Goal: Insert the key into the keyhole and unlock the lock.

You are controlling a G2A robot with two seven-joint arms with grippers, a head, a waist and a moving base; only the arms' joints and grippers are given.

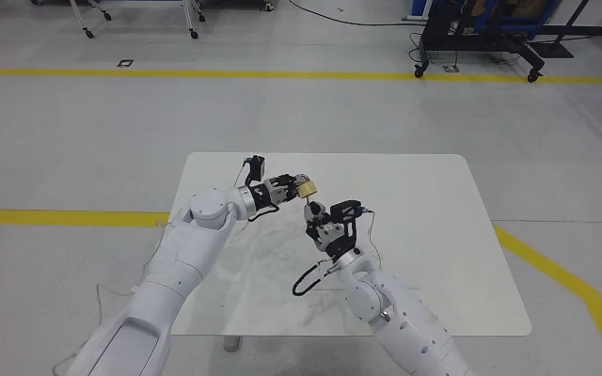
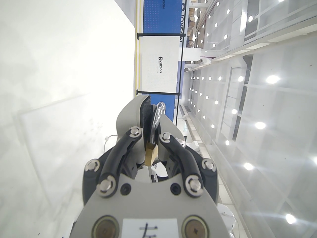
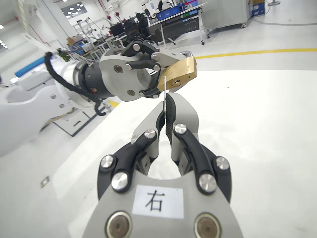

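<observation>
A brass padlock [image 1: 307, 188] hangs above the middle of the white table [image 1: 423, 235], held by my left gripper [image 1: 293, 185], which is shut on it. In the left wrist view the lock's brass body [image 2: 151, 154] and silver shackle [image 2: 157, 114] sit between the fingers of the left gripper [image 2: 151, 122]. Just in front of the lock, my right gripper [image 3: 166, 102] is shut on a thin silver key [image 3: 165, 85]. The key's blade points up at the padlock [image 3: 182, 71]. Its tip lies close beside the keyhole [image 3: 176, 82], outside it. From above, the right gripper [image 1: 318, 212] sits just near of the lock.
A black cable [image 1: 307, 276] loops off the right arm over the table. Yellow lines [image 1: 282, 73] run across the floor behind and beside the table. Wheeled racks [image 1: 480, 42] stand far back.
</observation>
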